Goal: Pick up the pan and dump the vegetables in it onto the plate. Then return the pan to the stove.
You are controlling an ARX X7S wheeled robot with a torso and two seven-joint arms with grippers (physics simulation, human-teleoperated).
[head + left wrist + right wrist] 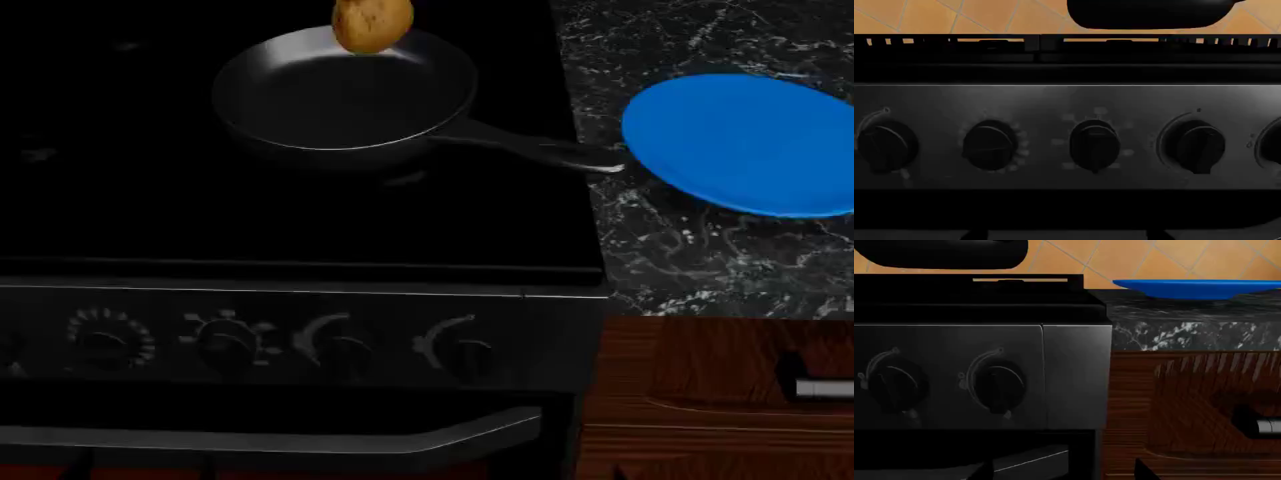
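Note:
The pan (340, 95) sits on the stove (267, 230), its slim handle (534, 148) pointing right toward the plate. The potato (371, 22) is in the air above the pan's far rim. The blue plate (747, 145) lies on the counter right of the stove. Neither gripper shows in the head view. In the left wrist view, my left gripper (1067, 236) is low in front of the stove's knobs (1094, 145), jaws spread and empty, with the pan (1154, 14) above. My right gripper (1064, 472) is open and empty before the stove's right front corner, with the plate (1194, 289) up on the counter.
A black marble counter (667, 260) adjoins the stove on the right. Below it is a dark wooden cabinet (694, 390) with a metal pull (821, 388). The oven's bar handle (400, 435) runs under the knobs. An orange tiled wall (954, 17) is behind the stove.

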